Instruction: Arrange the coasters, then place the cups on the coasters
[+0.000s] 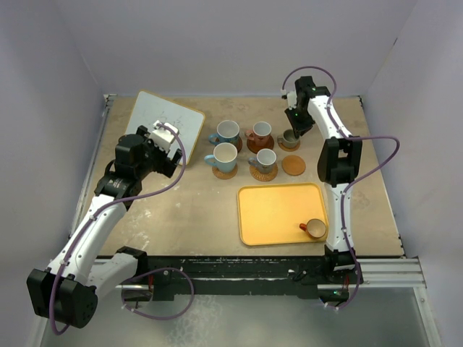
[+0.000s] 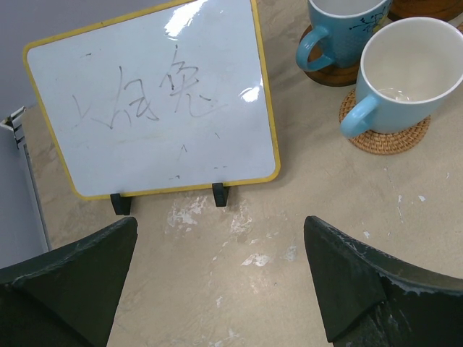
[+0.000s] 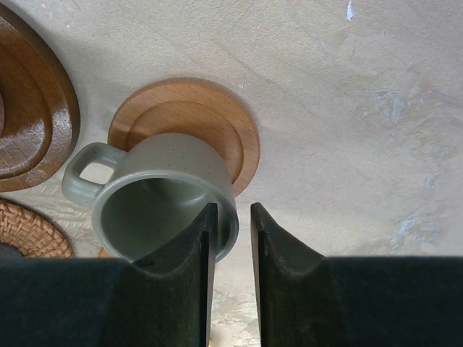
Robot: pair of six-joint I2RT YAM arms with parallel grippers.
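A grey cup [image 3: 163, 202] stands on a light wooden coaster [image 3: 210, 116] at the back right [image 1: 290, 136]. My right gripper [image 3: 233, 210] straddles its rim, one finger inside and the other outside, a small gap off the wall, so it is open. Two light blue cups [image 1: 227, 131] [image 1: 223, 155], a reddish cup [image 1: 260, 131] and a blue-grey cup [image 1: 265, 158] each sit on a coaster. One bare coaster [image 1: 294, 165] lies to the right of them. An orange-brown cup [image 1: 315, 228] sits in the yellow tray [image 1: 278, 210]. My left gripper [image 2: 221, 224] hovers wide open and empty.
A small whiteboard [image 1: 165, 123] with a yellow frame stands at the back left, just ahead of my left gripper [image 1: 168, 144]. In the left wrist view the near blue cup [image 2: 412, 65] rests on a woven coaster [image 2: 391, 141]. White walls close in the table.
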